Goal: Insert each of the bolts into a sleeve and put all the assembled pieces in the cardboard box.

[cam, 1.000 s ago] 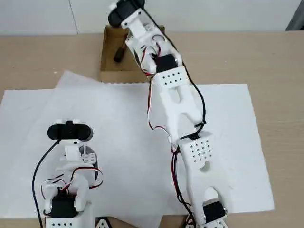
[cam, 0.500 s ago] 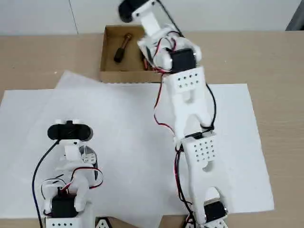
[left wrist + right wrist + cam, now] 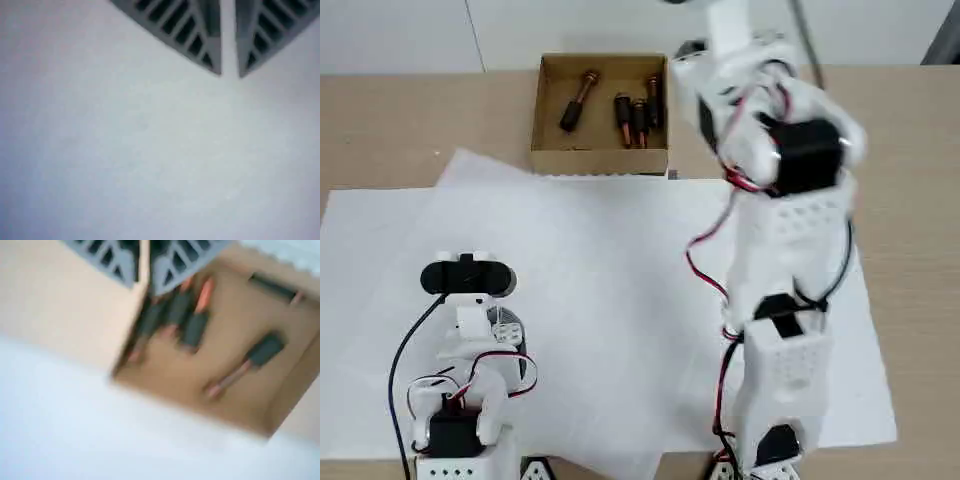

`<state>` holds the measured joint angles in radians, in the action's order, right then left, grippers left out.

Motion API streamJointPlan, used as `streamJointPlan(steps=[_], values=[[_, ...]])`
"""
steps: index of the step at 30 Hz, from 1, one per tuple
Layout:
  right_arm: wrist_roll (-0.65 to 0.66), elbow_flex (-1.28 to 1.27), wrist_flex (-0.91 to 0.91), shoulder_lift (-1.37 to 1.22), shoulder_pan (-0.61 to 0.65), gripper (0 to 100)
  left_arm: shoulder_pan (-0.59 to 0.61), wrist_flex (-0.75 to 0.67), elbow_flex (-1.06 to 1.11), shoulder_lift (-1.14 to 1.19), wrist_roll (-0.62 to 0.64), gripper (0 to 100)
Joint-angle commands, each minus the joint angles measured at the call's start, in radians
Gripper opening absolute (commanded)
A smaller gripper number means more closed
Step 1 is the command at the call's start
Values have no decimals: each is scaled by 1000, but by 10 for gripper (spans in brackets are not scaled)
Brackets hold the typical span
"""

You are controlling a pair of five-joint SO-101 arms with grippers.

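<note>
The cardboard box (image 3: 600, 160) stands at the far edge of the table. Several assembled pieces (image 3: 632, 118), copper bolts in dark sleeves, lie inside it. One piece (image 3: 577, 100) lies apart, toward the box's left side. My right arm (image 3: 790, 150) stands raised just right of the box. In the right wrist view my right gripper (image 3: 145, 277) is shut and holds nothing. It hangs over the box's edge, with the pieces (image 3: 192, 325) on the box floor (image 3: 170, 370) below. My left gripper (image 3: 228, 70) is shut, empty, close above white paper.
A large white paper sheet (image 3: 600, 300) covers the table's middle. My left arm (image 3: 470, 340) sits folded at the near left on that sheet. Bare wooden table (image 3: 900, 150) runs along the far side and the right.
My right arm has swung right and risen away from above the box, uncovering the pieces inside. The left arm has not moved.
</note>
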<state>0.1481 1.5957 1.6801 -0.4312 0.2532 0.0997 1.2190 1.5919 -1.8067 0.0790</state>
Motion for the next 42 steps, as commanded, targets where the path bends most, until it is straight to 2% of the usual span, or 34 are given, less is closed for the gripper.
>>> streamJointPlan(steps=[1, 14, 21, 26, 35, 42], values=[[-9, -74, 12, 162, -53, 3, -3, -2, -5, -9, 3, 6], [-20, -879, -7, 797, -154, 3, -3, -2, -5, -9, 3, 6], [-152, -1316, -19, 1081, -154, 3, -3, -2, -5, -9, 3, 6], [-170, -1669, -114, 1305, -177, 3, -3, -2, -5, -9, 3, 6], [-164, -2374, -401, 1796, -179, 3, -3, -2, -5, -9, 3, 6], [-161, -2722, -441, 2091, -174, 3, -3, -2, -5, -9, 3, 6]])
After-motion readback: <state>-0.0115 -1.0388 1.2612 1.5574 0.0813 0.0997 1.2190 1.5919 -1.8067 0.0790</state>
